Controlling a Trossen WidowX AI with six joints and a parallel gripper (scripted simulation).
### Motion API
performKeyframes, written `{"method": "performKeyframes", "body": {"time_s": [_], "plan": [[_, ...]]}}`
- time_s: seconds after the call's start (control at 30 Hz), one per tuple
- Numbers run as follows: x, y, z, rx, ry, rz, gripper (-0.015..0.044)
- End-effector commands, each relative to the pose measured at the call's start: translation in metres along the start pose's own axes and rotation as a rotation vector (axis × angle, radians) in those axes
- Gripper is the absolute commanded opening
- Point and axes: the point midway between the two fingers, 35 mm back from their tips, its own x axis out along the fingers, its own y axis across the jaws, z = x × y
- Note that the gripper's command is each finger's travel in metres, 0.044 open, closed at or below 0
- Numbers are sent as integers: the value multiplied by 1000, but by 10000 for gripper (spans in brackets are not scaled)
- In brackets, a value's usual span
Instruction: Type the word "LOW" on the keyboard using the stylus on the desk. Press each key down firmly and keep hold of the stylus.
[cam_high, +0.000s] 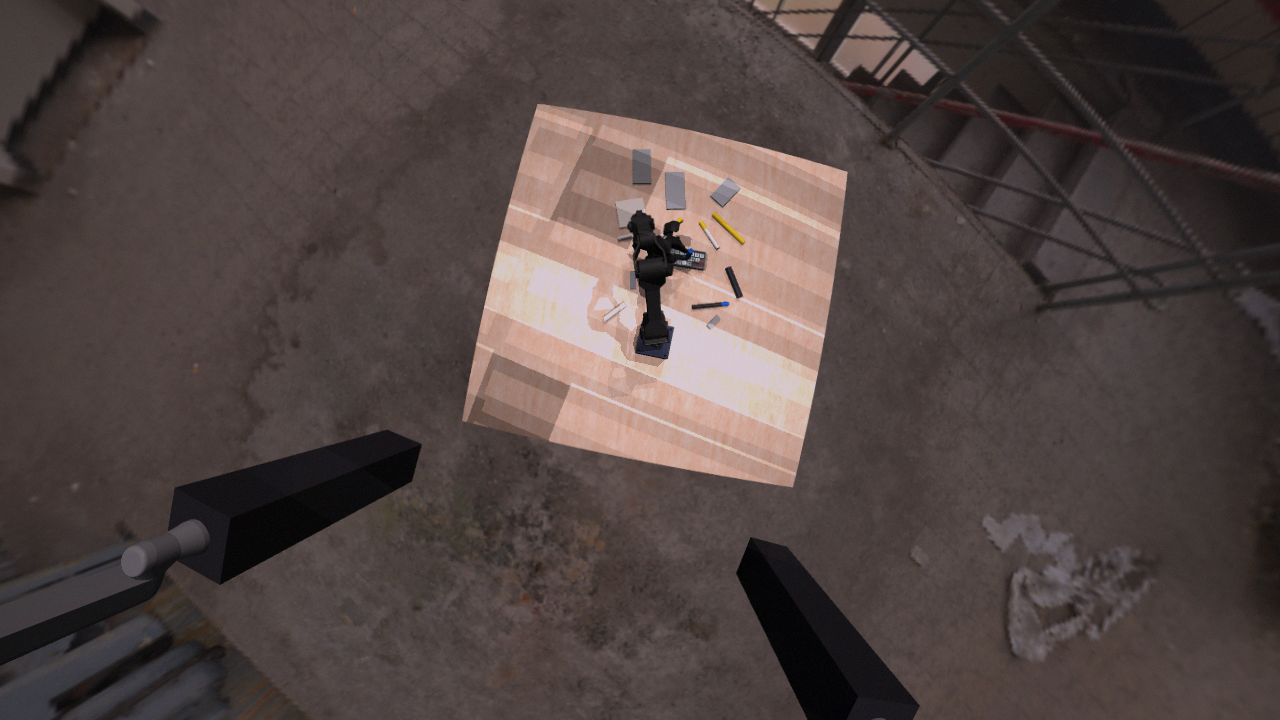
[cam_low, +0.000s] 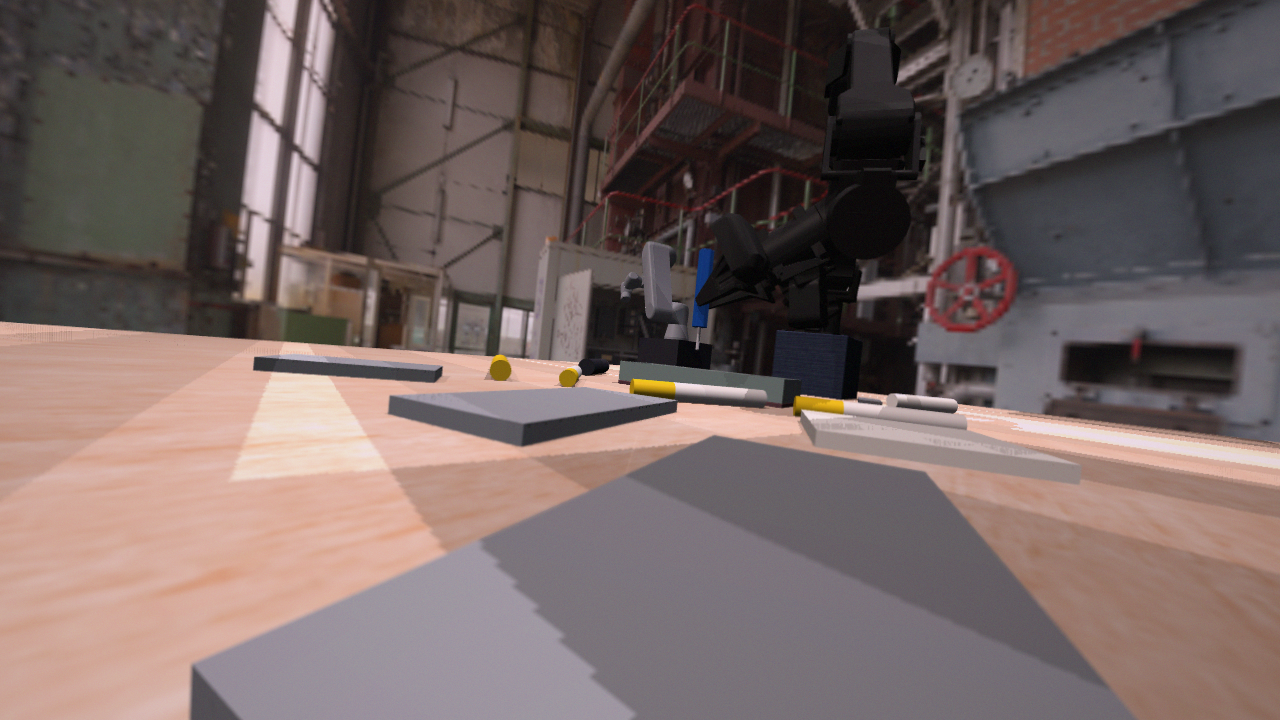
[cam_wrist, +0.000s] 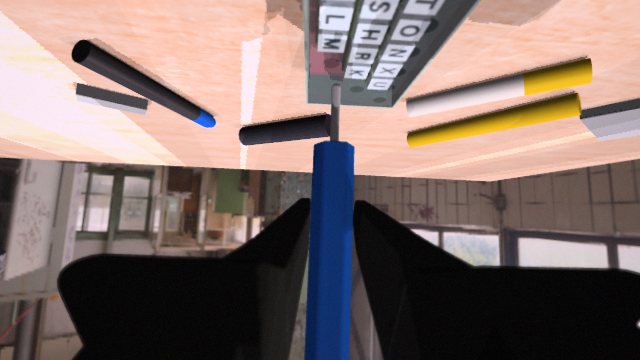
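My gripper (cam_wrist: 331, 209) (cam_low: 701, 300) is shut on the blue stylus (cam_wrist: 331, 240) (cam_low: 703, 284) (cam_high: 689, 252), which stands nearly upright with its thin grey tip down. The keyboard (cam_wrist: 319, 96) (cam_low: 716, 379) (cam_high: 702, 261) lies flat under the stylus. In the wrist view the tip shows over the keyboard's bare end, just past the M key (cam_wrist: 330, 43). In the exterior view it appears a little above the keyboard. The L key (cam_wrist: 334, 19) is in the same row, beyond M. The O key (cam_wrist: 410, 31) is two rows over. The W key is not visible.
A short black cylinder (cam_wrist: 285, 129) (cam_high: 733, 282) and a black marker with a blue end (cam_wrist: 145, 82) (cam_high: 709, 306) lie off one side. A yellow marker (cam_wrist: 492, 121) (cam_high: 729, 229) and a white-and-yellow marker (cam_wrist: 500, 90) lie off the other. Grey slabs (cam_high: 641, 167) (cam_low: 528, 413) lie farther out.
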Motion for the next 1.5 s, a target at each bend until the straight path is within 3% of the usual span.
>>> {"method": "performKeyframes", "body": {"time_s": [0.0, 0.13, 0.53, 0.9, 1.0, 1.47], "plan": [[0, 0, 0, 0, 0, 0, 58], [0, -2, 0, 0, 0, 0, 0], [1, -38, -6, -4, 7, 1, 0], [12, -38, 11, -5, 8, 1, 0], [13, -37, 13, -5, 8, 1, 79], [13, -37, 13, -5, 8, 1, 81]]}}
